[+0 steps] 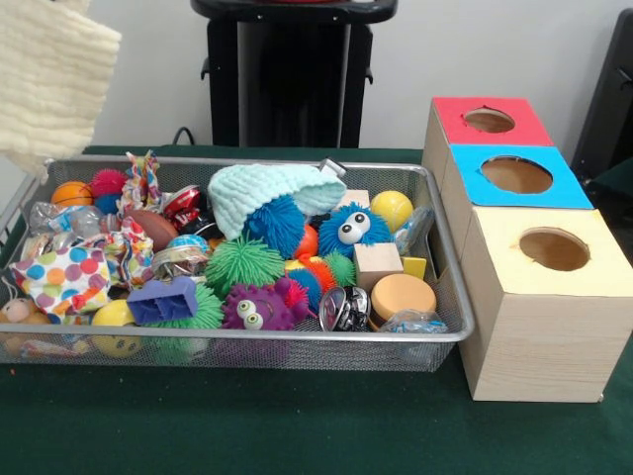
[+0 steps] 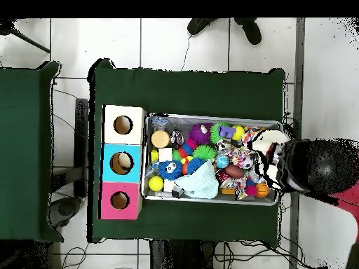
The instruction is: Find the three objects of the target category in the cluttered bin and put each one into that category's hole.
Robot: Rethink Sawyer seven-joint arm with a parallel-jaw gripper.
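Wire-mesh bin (image 1: pixel 435 336) first — it is sitting on the green table (image 1: pixel 297 426), just beside the three wooden boxes, and you are looking at a stiff silver basket with a metal rim, shallow and wider than the boxes. You are not lifting it; you are reaching over it, well above its low wall.

Boxes next: the yellow-topped box (image 1: pixel 554 297) is standing nearest the front camera, the blue-topped box (image 1: pixel 514 175) behind it, the red-topped box (image 1: pixel 490 121) farthest, each with a round hole in its top.

Inside, the contents are piling loosely. The mint knitted hat (image 1: pixel 267 193) is probably soft and light — pinch a fold. The spiky rubber balls, like the green one (image 1: pixel 242 262) and the blue one with eyes (image 1: pixel 351 230), are likely squashy and grippy. The wooden cube (image 1: pixel 377 263) is looking rigid; take it across flat faces. The yellow ball (image 1: pixel 392 208) may be rolling away under pressure.

You cannot judge the pincer: neither view is showing it clearly. At the bin's end, a cream cloth (image 1: pixel 49 79) is hanging over the corner.
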